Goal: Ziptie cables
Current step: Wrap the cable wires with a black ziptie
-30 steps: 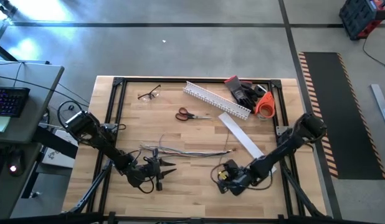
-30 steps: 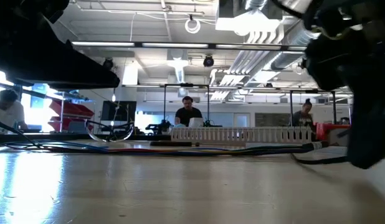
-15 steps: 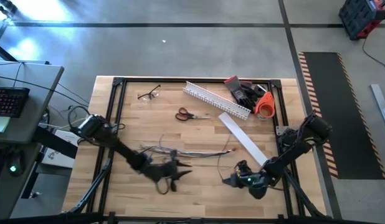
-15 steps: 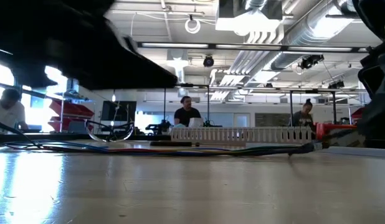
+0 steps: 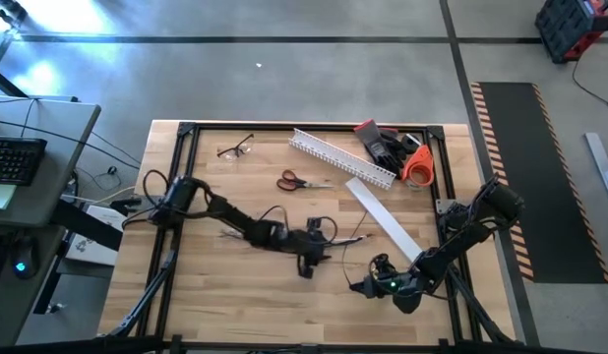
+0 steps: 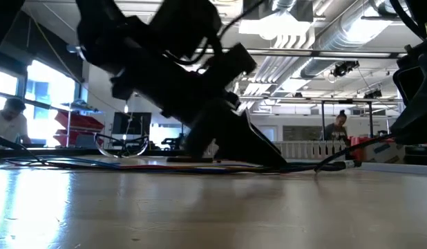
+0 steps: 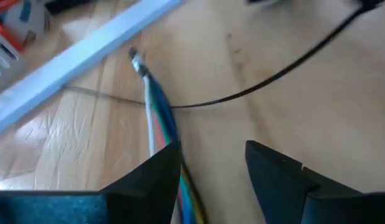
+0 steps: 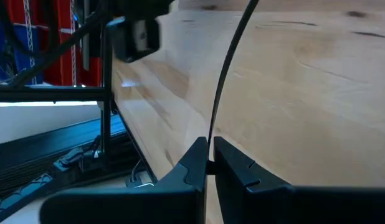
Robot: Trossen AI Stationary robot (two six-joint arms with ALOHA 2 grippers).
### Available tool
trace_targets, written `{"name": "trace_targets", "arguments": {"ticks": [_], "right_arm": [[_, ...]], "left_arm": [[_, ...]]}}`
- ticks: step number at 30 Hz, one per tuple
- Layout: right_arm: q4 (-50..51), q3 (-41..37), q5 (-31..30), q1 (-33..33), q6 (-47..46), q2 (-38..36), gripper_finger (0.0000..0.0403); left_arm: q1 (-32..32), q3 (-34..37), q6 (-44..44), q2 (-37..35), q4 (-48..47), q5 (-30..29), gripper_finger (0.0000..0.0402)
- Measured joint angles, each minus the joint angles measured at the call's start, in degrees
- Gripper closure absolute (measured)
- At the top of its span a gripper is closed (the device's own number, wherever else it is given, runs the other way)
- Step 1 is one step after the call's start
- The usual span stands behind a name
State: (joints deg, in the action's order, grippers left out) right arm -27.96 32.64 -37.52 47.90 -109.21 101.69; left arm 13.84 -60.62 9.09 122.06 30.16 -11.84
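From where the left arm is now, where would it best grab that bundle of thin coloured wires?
Probably near the free end of the bundle of thin coloured wires, coming straight down. They lie flat on the wooden table, passing by the left gripper's open fingers.

You look down on a grey concrete floor [image 5: 314, 88] crossed by a dark line, with a black mat edged in orange stripes [image 5: 540, 167] and a grey desk with a keyboard [image 5: 14, 162]. Across the room, seated people [image 6: 336, 129] work under white ceiling ducts [image 6: 296, 59] and bright windows [image 6: 44, 86]
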Motion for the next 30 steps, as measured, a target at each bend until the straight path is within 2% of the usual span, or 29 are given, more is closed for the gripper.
{"name": "trace_targets", "arguments": {"ticks": [5, 8, 13, 16, 21, 30], "right_arm": [[-0.66, -0.04, -0.44, 0.0, 1.71, 0.04, 0.0403], [-0.71, -0.04, -0.89, 0.0, 1.9, 0.04, 0.0403], [-1.06, -0.04, -0.87, 0.0, 2.83, 0.07, 0.0403], [-1.08, -0.04, -0.85, 0.0, 2.82, 0.07, 0.0403], [-1.1, -0.04, -0.27, -0.57, 2.95, 0.09, 0.0403], [-1.25, 1.82, 4.61, -6.03, 10.08, 0.7, 0.0403]], "left_arm": [[-1.4, -5.61, -0.56, 3.54, -6.42, -0.84, 0.0242], [-2.05, -7.93, -1.56, 5.22, -8.47, -1.24, 0.0261], [-2.67, -9.57, -1.47, 6.14, -9.38, -2.05, 0.0344], [-2.56, -10.94, 0.64, 6.27, -10.81, -4.72, 0.0391], [-1.95, -14.39, 5.6, 4.08, -16.91, -10.46, 0.0397], [0.54, -18.12, 7.27, 1.31, -16.93, -9.48, 0.0401]]}}
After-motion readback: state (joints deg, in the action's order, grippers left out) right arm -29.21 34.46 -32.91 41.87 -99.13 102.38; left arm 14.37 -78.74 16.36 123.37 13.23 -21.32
